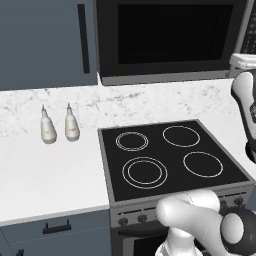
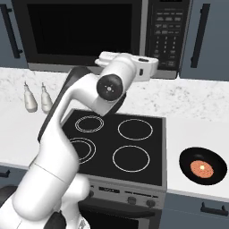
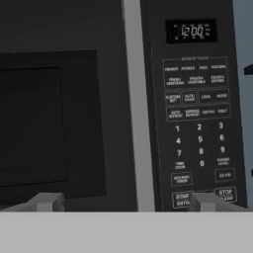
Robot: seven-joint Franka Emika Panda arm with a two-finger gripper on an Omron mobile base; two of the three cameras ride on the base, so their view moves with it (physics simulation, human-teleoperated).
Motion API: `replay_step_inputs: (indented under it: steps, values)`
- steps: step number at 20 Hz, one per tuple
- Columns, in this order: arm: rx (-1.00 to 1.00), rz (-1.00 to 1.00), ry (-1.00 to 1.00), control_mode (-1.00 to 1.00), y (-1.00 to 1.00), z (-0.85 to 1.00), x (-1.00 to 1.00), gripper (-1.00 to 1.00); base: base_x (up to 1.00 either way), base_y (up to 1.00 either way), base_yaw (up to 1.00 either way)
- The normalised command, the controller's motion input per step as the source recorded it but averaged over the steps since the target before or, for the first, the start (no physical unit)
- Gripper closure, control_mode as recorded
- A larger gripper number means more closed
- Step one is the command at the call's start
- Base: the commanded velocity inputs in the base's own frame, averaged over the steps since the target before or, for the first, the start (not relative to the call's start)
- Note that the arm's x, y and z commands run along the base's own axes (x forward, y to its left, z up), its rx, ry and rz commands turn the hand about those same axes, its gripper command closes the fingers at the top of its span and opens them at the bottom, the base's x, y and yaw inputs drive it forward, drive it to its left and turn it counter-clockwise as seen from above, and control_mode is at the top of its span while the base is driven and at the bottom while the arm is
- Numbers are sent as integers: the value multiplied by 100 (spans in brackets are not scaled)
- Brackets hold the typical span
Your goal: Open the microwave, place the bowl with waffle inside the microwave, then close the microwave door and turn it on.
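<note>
My fingers (image 3: 126,202) stand spread wide apart with nothing between them, their two grey tips rising at the bottom of the hand view, one under the dark door glass and one under the keypad. They point straight at the front of the microwave (image 3: 123,99), close to it but apart from it. The microwave door (image 3: 49,123) is shut, its big black window to the left of a pale vertical strip, and the keypad strip (image 3: 197,123) lies to the right of that strip. At the top of the keypad the small display reads 12:00. Below it I can read the number keys 1 to 9 and 0, and near the right fingertip a key that says STOP; some of the other key labels are too blurred to read.

From the right base view, my hand (image 2: 134,65) hangs above the far edge of the black four-ring cooktop (image 2: 118,147), just in front of the microwave's lower right part. The bowl (image 2: 202,166), black with a round orange-brown waffle (image 2: 201,168) in it, sits on the white table (image 2: 197,134) to the right of the cooktop, near the front edge, with bare room around it. On the table left of the cooktop two pale bottles (image 1: 60,127) stand side by side near the back wall, well apart from my arm.
</note>
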Motion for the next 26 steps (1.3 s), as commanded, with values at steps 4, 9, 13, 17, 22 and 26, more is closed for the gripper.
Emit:
replay_step_inputs:
  steps: [4,9,13,17,22,26]
  values:
    - [3,11,0,-100,-3,0,33,-100,0,0,0]
    - [0,2,0,-100,-1,0,36,-100,0,0,0]
    - [0,0,0,-100,-2,0,30,-100,0,0,0]
    - [0,0,0,-100,-2,0,24,-100,0,0,0]
    - [0,0,0,-100,-13,0,19,-100,0,0,0]
    - [0,0,0,-100,-9,0,24,-100,0,0,0]
